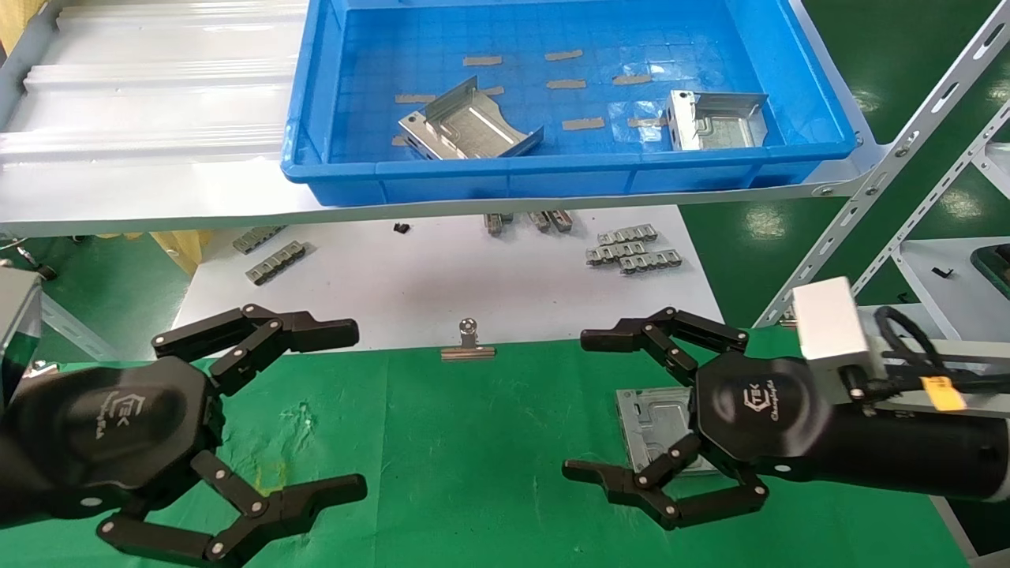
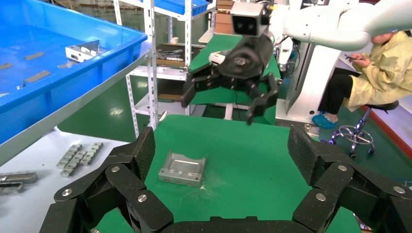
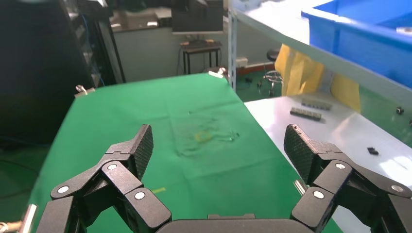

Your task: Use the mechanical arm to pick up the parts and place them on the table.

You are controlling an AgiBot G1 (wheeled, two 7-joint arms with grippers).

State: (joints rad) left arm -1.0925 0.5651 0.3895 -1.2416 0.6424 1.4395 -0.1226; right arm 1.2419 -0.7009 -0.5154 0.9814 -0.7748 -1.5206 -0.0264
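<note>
My right gripper (image 1: 580, 406), with the white box and yellow tag at its wrist, hovers open and empty over the green table (image 1: 473, 457). One silver part (image 1: 655, 426) lies flat on the cloth, partly hidden under its palm. The left wrist view shows that part (image 2: 183, 168) alone on the cloth, with the right gripper (image 2: 219, 109) raised above and beyond it. Two more parts (image 1: 469, 126) (image 1: 714, 118) lie in the blue bin (image 1: 552, 177) on the shelf. My left gripper (image 1: 351, 410) is open and empty over the table's left side. The right wrist view shows no silver part on the cloth (image 3: 194, 160).
A white sheet (image 1: 442, 276) behind the cloth holds grey link strips (image 1: 631, 248) (image 1: 272, 260). A binder clip (image 1: 468, 343) sits at the cloth's far edge. The grey ribbed shelf (image 1: 158, 102) overhangs the back. Slotted shelf struts (image 1: 892, 166) stand at right. A seated person (image 2: 379, 68) is beyond.
</note>
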